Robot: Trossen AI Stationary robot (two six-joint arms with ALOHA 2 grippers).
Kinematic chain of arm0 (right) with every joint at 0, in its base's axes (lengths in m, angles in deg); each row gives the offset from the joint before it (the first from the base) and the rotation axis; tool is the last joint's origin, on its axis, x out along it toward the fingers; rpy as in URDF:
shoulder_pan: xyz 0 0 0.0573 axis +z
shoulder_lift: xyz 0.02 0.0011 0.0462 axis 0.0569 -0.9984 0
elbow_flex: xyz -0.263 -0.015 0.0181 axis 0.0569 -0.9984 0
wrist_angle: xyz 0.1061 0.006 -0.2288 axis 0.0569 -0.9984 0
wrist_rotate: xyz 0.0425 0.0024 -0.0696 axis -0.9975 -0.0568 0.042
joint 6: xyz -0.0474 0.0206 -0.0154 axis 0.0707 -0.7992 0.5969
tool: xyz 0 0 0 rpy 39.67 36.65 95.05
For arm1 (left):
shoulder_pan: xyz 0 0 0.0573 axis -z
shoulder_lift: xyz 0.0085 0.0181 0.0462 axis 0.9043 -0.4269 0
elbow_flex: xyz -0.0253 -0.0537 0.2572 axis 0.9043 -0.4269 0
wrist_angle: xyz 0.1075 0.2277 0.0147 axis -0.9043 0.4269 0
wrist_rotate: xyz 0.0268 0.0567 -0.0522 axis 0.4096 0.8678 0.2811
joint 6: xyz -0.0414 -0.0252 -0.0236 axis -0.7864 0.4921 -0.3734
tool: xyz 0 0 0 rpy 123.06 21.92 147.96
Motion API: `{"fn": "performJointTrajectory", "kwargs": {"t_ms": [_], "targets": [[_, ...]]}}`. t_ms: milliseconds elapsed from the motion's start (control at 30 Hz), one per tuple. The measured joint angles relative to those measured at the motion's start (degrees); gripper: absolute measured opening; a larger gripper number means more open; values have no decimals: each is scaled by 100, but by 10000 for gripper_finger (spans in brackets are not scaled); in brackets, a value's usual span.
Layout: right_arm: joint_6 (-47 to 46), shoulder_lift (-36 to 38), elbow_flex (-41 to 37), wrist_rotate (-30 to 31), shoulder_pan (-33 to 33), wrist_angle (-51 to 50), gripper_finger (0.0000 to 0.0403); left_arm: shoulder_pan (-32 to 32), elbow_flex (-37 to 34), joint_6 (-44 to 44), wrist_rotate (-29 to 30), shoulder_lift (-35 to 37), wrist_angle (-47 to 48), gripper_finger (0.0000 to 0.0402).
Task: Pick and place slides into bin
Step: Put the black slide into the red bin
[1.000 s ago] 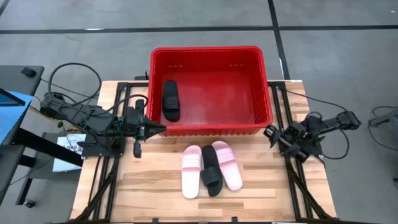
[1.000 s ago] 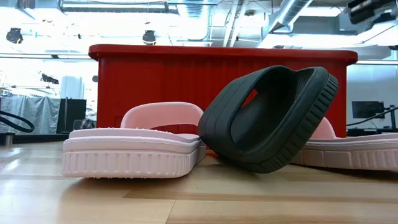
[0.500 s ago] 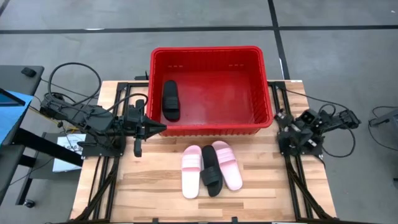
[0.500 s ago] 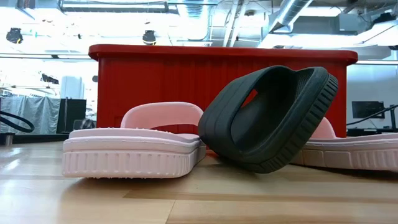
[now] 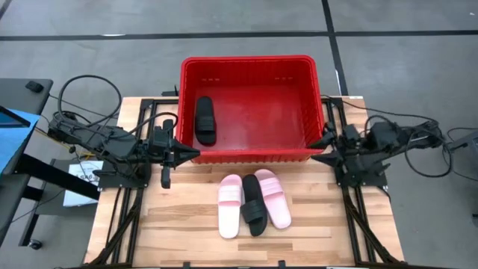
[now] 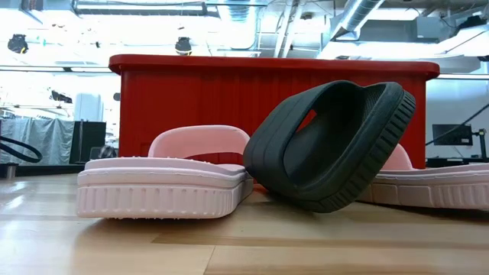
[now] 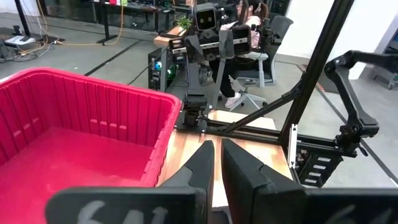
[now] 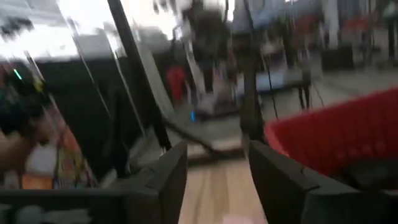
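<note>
The red bin (image 5: 250,69) stands at the table's far middle, with one black slide (image 5: 205,119) lying flat on its floor by the left wall. Three slides lie on the table before it: a pink one (image 5: 231,205), a black one (image 5: 254,203) and a second pink one (image 5: 272,197). In the low view the black slide (image 6: 332,145) stands tilted on one long edge between the pink ones (image 6: 164,179) (image 6: 428,187). My left gripper (image 5: 194,155) (image 7: 217,165) hovers shut at the bin's near left corner. My right gripper (image 5: 320,148) (image 8: 217,174) is open and level at the bin's near right corner.
Black frame rails (image 5: 127,217) run along both table sides under the arms. Bare wood (image 5: 187,224) lies left and right of the three slides. Beyond the table the left wrist view shows another robot station and a seated person (image 7: 245,37).
My right gripper has risen and swung from the table's right edge toward the bin's near right corner, tipping up from a downward slant until it points level at the bin. The slides and bin have stayed put.
</note>
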Motion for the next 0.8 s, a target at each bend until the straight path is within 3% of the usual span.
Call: {"fn": "performJointTrajectory", "kwargs": {"t_ms": [200,400,567,800], "targets": [[-584,-945,881,-17,428,-1681,151,0,0,7,-40,0,0,18],[-1943,-1813,1003,33,985,-2022,178,0,0,20,-42,0,-1,18],[-3211,-2541,1001,97,1417,-2032,213,0,0,20,-47,-1,-7,18],[-4292,-3192,1005,115,1822,-1054,252,-2,0,20,-80,-2,-10,18]]}}
